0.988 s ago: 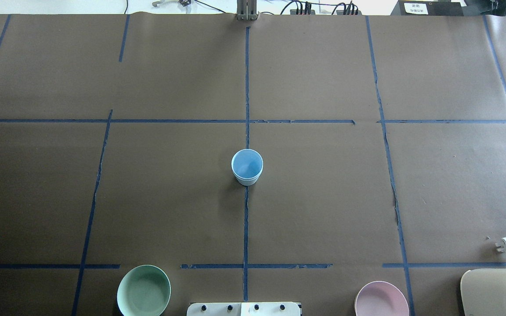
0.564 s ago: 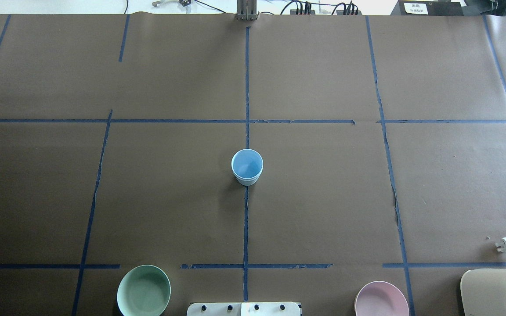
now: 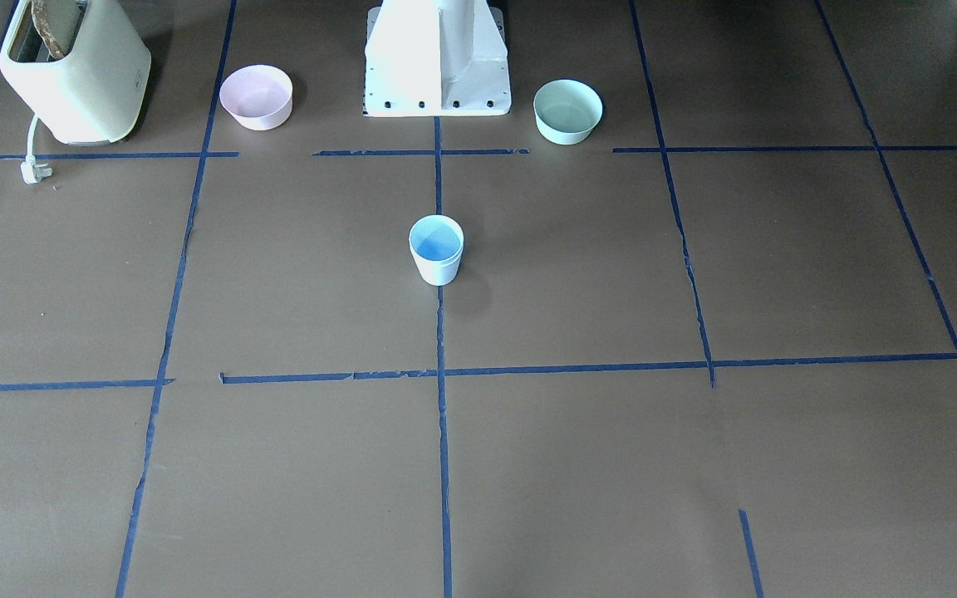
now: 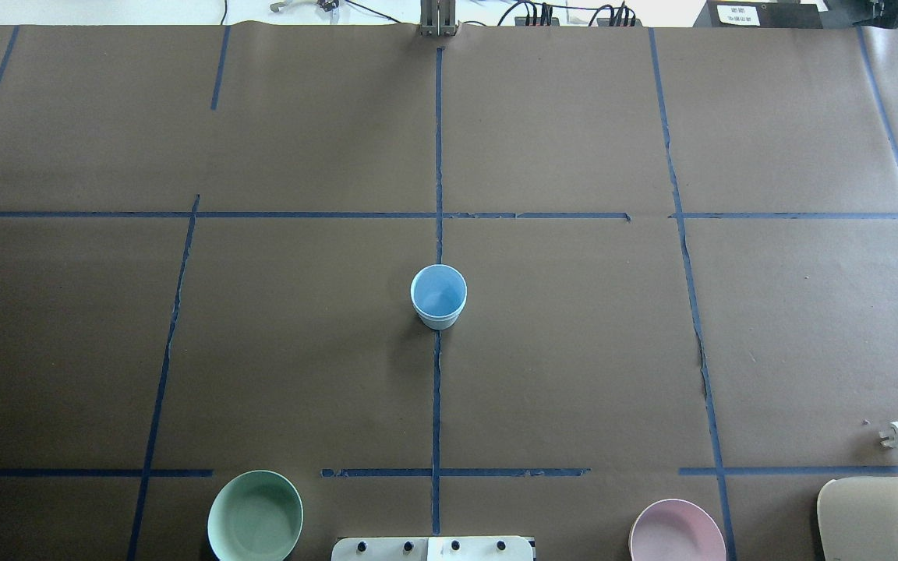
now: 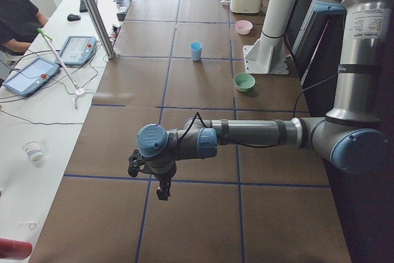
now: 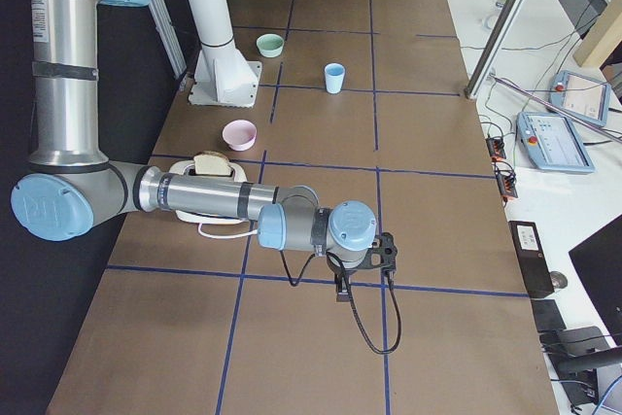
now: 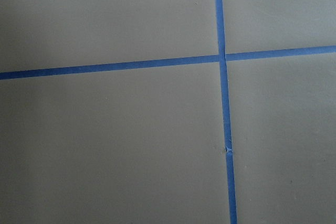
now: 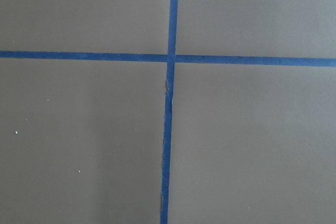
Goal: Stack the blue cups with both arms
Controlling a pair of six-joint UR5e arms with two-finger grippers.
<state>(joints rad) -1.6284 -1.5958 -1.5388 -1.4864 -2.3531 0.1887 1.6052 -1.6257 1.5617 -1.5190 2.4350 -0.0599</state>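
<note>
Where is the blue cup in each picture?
Front-facing: blue cup in the middle, below the white pedestal.
Overhead: cup in the middle, above the pedestal.
Exterior left: cup upper middle, left of the pedestal.
Exterior right: cup upper middle, right of the pedestal.
Left wrist: not in it.
Right wrist: not in it.
Shared landmark: the white pedestal.

A table (image 4: 574,351) covered in brown paper is divided into large squares by blue tape lines (image 4: 436,405). Along its far edge runs a white bench (image 5: 49,121) carrying two teach pendants (image 5: 77,49), with a metal post (image 5: 92,13) rising beside them. The light is soft and even.
</note>
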